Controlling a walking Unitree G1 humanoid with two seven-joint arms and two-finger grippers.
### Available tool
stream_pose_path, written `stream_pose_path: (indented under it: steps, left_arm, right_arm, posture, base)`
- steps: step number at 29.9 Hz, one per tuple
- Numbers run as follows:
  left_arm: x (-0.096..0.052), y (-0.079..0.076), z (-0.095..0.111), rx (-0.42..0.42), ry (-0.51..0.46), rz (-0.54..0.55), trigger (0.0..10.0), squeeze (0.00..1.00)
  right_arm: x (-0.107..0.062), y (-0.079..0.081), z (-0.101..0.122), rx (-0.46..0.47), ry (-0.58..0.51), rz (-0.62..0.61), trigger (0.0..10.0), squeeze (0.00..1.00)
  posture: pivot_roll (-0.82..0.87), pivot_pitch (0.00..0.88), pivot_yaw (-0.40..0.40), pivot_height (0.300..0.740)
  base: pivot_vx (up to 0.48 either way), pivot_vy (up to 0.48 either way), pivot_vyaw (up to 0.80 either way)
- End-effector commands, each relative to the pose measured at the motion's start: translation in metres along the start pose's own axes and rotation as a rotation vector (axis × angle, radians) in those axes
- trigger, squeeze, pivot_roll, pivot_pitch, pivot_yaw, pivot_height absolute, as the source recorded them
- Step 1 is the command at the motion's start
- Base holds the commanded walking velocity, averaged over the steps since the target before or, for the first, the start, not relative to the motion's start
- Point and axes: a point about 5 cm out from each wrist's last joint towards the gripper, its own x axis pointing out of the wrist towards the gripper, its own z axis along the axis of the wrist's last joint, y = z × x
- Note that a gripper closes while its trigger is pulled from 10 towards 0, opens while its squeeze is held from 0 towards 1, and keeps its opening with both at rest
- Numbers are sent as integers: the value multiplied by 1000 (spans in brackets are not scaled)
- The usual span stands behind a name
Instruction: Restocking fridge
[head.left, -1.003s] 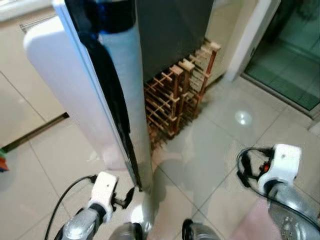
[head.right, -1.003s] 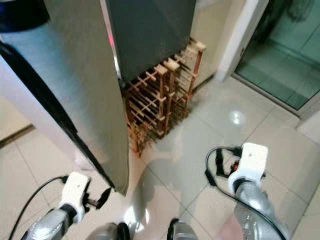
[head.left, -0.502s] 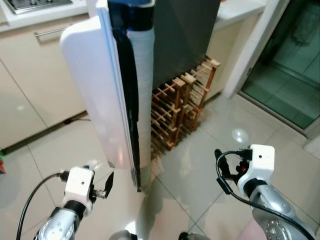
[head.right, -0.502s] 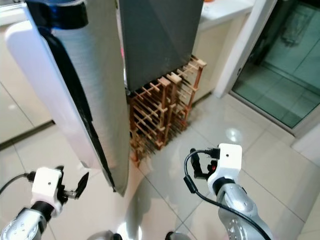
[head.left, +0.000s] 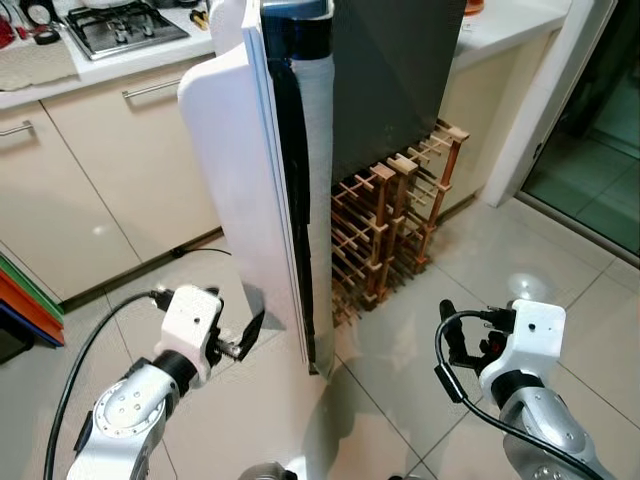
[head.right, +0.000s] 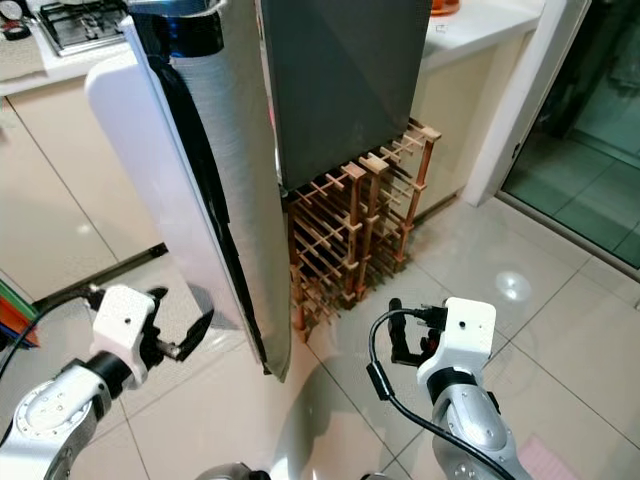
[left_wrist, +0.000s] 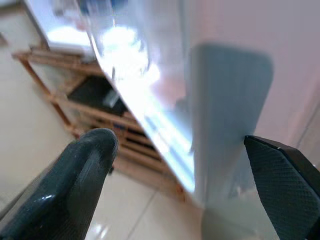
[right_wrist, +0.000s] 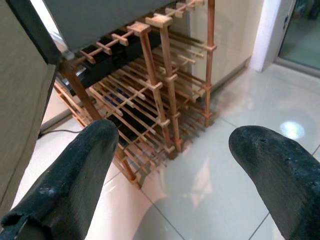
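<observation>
The fridge door (head.left: 245, 190) stands open and edge-on before me, white inner face to the left, grey outer skin (head.right: 235, 170) to the right, a black seal (head.left: 295, 200) down its edge. The dark grey fridge body (head.left: 390, 80) is behind it. My left gripper (head.left: 248, 333) is open, low beside the door's white inner face near its bottom corner; in the left wrist view the door's edge stands between the spread fingers (left_wrist: 85, 170). My right gripper (head.right: 402, 338) is open and holds nothing, low on the right, pointing at the wooden rack (right_wrist: 150, 95).
A wooden bottle rack (head.left: 395, 225) stands under the fridge body. Cream kitchen cabinets (head.left: 90, 190) with a hob (head.left: 120, 25) run along the left. Coloured flat things (head.left: 20, 300) lean at the left edge. A cable (head.left: 195, 255) lies on the glossy tiled floor (head.left: 560, 260).
The whole picture has shifted: the camera now looks higher, showing the cabinets and hob. The left gripper sits higher in the view; both grippers are still open on either side of the door.
</observation>
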Motion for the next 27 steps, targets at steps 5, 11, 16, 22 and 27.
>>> stream_pose_path:
  steps: [5,11,16,22,27]
  left_arm:
    - [2,1,6,8,-20,36,10000,0]
    - [9,1,12,12,-37,33,10000,0]
    - [16,3,18,22,-57,46,10000,0]
    - [18,2,23,11,-70,43,10000,0]
    - [15,-1,24,17,-71,15,10000,0]
  right_arm:
    - [5,-3,11,10,-40,4,10000,0]
    - [7,-1,13,-6,-39,13,10000,0]
    - [6,-2,15,-38,-37,8,10000,0]
    - [6,-1,16,-36,-47,5,10000,0]
    - [3,1,12,-4,-39,1,10000,0]
  posture:
    - [65,0,27,740]
    - [54,0,22,740]
    - [41,0,28,740]
    - [40,0,35,740]
    - [43,0,45,740]
  base:
    - [0,0,0]
    - [-157,0,0]
    - [-236,0,0]
    - [0,0,0]
    - [0,347,-443]
